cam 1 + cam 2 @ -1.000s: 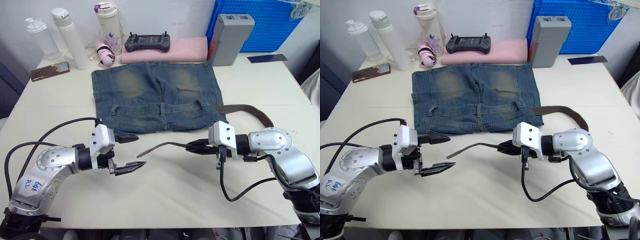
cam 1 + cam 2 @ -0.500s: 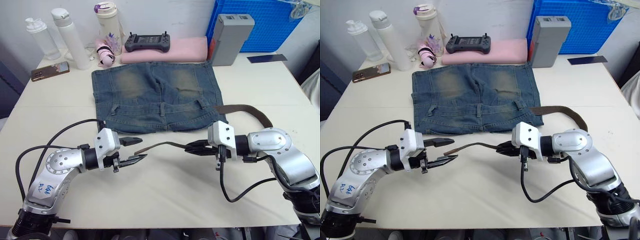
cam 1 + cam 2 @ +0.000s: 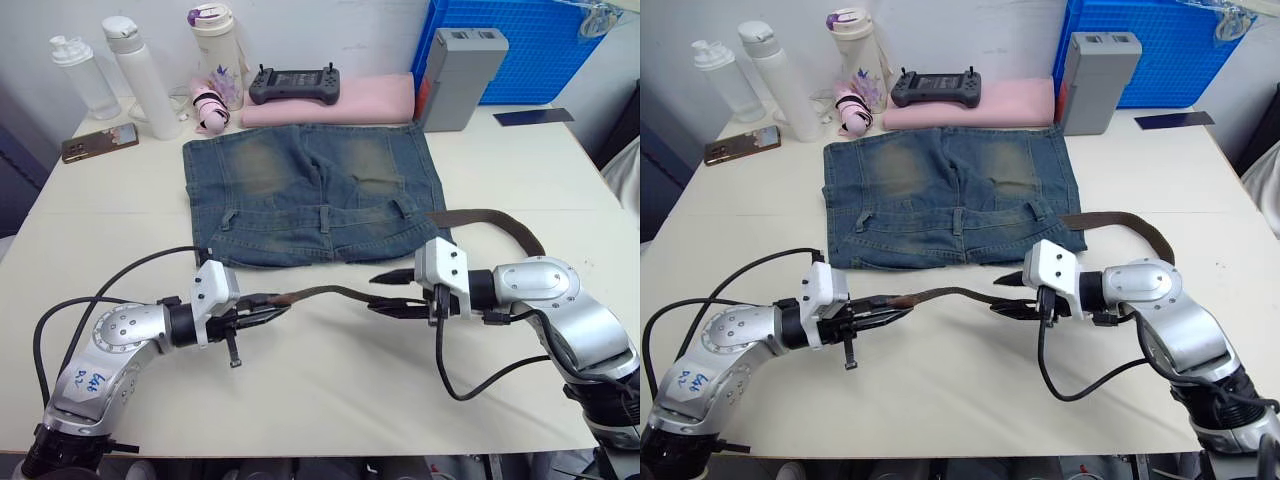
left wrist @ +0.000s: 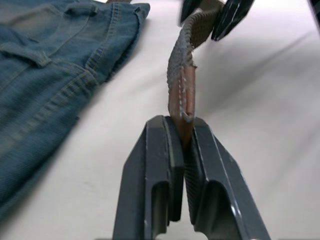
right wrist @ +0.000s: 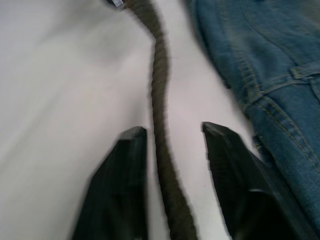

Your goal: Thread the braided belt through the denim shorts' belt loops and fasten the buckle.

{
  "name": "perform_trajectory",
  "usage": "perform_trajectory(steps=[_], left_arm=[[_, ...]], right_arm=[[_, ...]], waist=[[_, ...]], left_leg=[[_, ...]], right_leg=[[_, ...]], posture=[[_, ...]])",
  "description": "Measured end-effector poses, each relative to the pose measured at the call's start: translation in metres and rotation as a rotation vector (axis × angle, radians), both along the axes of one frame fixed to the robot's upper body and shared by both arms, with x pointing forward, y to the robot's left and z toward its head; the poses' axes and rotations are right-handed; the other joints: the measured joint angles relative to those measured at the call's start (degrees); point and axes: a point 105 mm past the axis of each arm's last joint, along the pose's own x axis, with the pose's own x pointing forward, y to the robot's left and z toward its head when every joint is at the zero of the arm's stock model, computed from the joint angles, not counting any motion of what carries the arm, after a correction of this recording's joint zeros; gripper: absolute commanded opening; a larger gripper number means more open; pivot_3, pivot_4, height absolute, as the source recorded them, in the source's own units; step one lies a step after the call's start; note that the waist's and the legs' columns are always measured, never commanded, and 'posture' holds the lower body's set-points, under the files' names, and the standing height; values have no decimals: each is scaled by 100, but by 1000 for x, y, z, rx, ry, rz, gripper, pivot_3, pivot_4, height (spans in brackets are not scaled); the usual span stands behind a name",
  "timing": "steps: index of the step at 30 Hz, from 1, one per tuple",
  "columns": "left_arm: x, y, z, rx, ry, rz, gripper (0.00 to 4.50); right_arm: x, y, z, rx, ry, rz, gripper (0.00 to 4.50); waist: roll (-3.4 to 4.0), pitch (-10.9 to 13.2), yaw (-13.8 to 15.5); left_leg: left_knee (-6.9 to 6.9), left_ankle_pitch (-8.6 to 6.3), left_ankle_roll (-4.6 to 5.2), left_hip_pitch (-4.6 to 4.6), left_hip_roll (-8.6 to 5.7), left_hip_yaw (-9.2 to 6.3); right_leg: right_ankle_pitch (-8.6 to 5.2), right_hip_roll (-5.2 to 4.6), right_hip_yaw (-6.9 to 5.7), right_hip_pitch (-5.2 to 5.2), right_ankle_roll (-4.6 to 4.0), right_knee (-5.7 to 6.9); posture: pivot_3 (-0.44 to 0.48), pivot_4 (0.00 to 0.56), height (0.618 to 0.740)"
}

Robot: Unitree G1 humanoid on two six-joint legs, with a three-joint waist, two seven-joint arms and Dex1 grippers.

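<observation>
The denim shorts [image 3: 310, 190] lie flat mid-table, waistband toward me, with belt loops [image 3: 325, 218] along it. The braided belt [image 3: 330, 293] hangs in front of the waistband between my two grippers, then curves behind the right arm to the shorts' right corner [image 3: 490, 217]. My left gripper [image 3: 262, 305] is shut on the belt's brown leather tip [image 4: 181, 107]. My right gripper [image 3: 392, 295] stands open, its fingers [image 5: 125, 165] on either side of the strap [image 5: 159, 115] without squeezing it. The buckle is hidden.
Along the table's far edge stand white bottles [image 3: 150, 75], a phone [image 3: 100, 143], a black controller [image 3: 295, 85] on a pink pad [image 3: 370, 98], a grey box [image 3: 460, 75] and a blue crate [image 3: 520, 50]. Bare tabletop lies in front of the grippers.
The left gripper moved down to the belt's tip and shut on it. The right gripper, which held the strap, has opened and let go.
</observation>
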Motion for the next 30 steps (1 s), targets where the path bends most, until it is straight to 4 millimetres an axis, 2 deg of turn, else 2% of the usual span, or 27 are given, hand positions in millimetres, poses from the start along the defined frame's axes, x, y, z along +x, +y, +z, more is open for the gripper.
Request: perform_trajectory(steps=[2,4,7,10,13,16,19,22,24,30], left_arm=[[-2,1,5,-127,117,20,0],[-2,2,12,-252,209,43,0],[-4,2,24,-447,353,57,0],[-11,-1,30,-537,458,32,0],[-16,-3,38,-621,533,8,0],[-17,-4,40,-640,557,5,0],[-17,-4,43,-658,575,9,0],[-17,-5,45,-673,587,10,0],[-17,-5,45,-681,595,12,0],[-17,-6,47,-698,608,15,0]], right_arm=[[8,-8,20,159,52,-78,4439],[7,-19,39,283,113,-98,4439],[-12,-25,62,467,253,-11,4439],[-36,-25,68,558,406,107,4439],[-59,-11,63,594,558,213,4439],[-66,3,53,606,659,229,4439],[-58,28,33,665,821,160,4439],[-45,44,22,765,947,84,4439],[-34,49,23,878,1024,43,4439],[-23,61,25,1011,1117,5,4439]], waist=[[0,0,7],[-1,0,16],[-1,0,3],[-1,0,1],[-1,0,-4],[-7,-4,-4],[-8,-4,-21],[-8,-4,-13],[-8,-4,-15],[-7,-4,-36]], left_leg=[[8,0,0,-3,1,-15],[12,0,0,-3,2,-50],[16,-4,8,-1,2,-61],[16,-5,9,1,0,-59],[23,-5,9,2,-1,-56],[28,-5,8,4,-1,-56],[38,-5,7,4,-3,-54],[42,-6,7,2,-5,-56],[43,-6,7,1,-5,-56],[42,-7,5,1,-1,-55]], right_leg=[[0,-1,-1,0,0,5],[0,-3,-1,2,0,8],[0,-5,1,4,0,14],[0,-5,5,4,0,15],[0,-5,9,4,-1,17],[-1,-3,10,5,-1,22],[-1,-3,16,3,-2,30],[-1,-4,15,0,-3,37],[-1,-3,16,-1,-3,37],[-3,4,17,-3,-6,38]], posture=[[0,150,739],[0,150,739],[0,150,739],[0,150,739],[0,150,739],[0,150,739],[0,150,739],[0,150,739],[0,150,739],[0,150,739]])
